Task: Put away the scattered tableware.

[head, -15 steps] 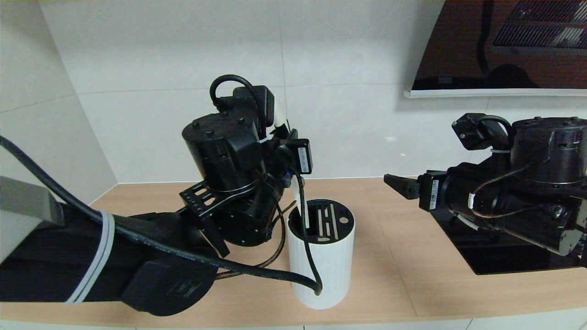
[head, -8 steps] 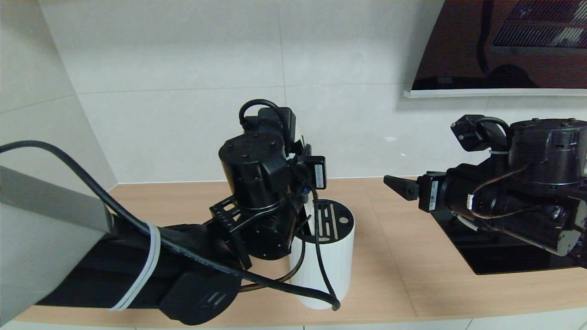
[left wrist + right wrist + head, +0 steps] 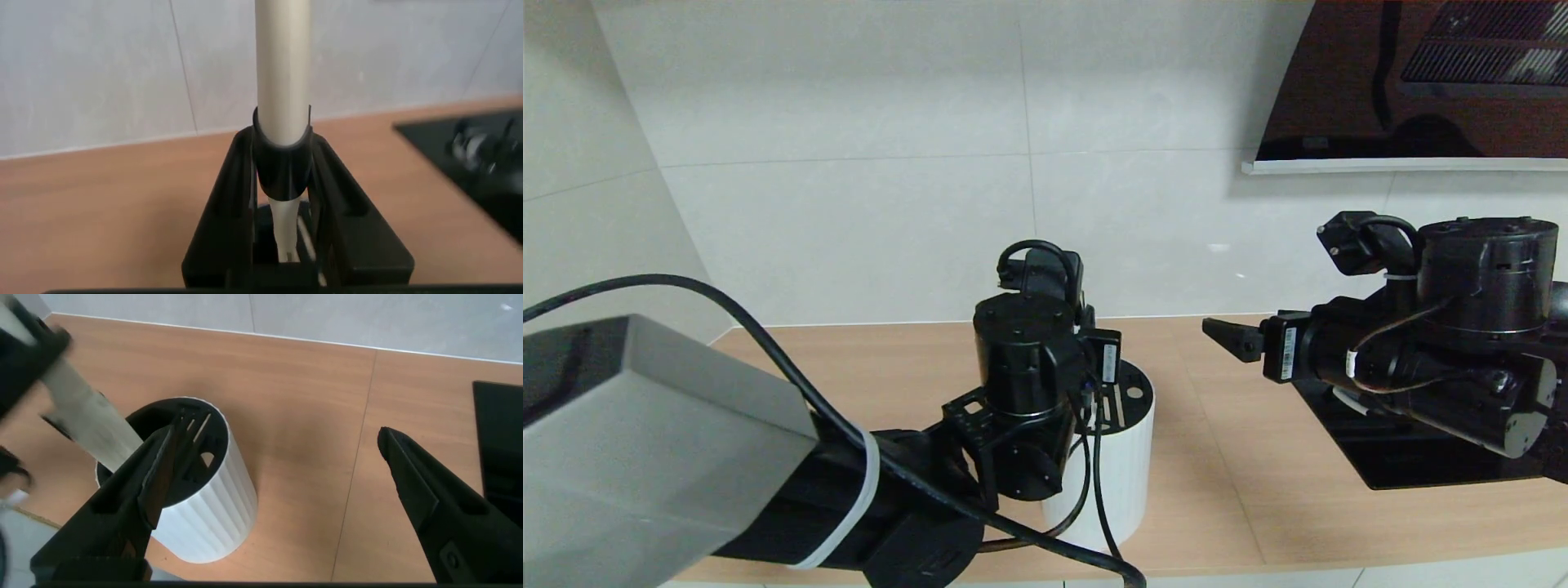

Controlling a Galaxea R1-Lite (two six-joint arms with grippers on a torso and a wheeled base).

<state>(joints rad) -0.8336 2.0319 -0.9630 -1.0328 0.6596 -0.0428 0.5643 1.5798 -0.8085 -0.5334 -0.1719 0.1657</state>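
Presently, the wooden counter (image 3: 1217, 457) carries a black cooktop (image 3: 1380, 457) on the robot's right and a white cylindrical holder (image 3: 1123, 482) with a slotted black top near the front edge.

1. Left gripper (image 3: 282, 163): positioned directly above the holder. Its fingers (image 3: 237, 188) are clenched on the cream-handled utensil (image 3: 282, 65), which stands close to upright. The right wrist view shows the utensil's lower end at the holder's (image 3: 208, 514) slotted top; how deep it sits cannot be told.
2. Right gripper (image 3: 278, 437): held above the counter, beside the holder and apart from it, fingers spread wide and grasping nothing.

Judged hazards:
- Misalignment. If the utensil's tip is off its slot, downward pressure would load the top and could tip or slide the holder toward the counter's edge.
- Early release. Letting go before the utensil is seated would likely leave it leaning or let it topple out.
- Withdrawal. A sideways retreat could snag the handle and drag the holder.
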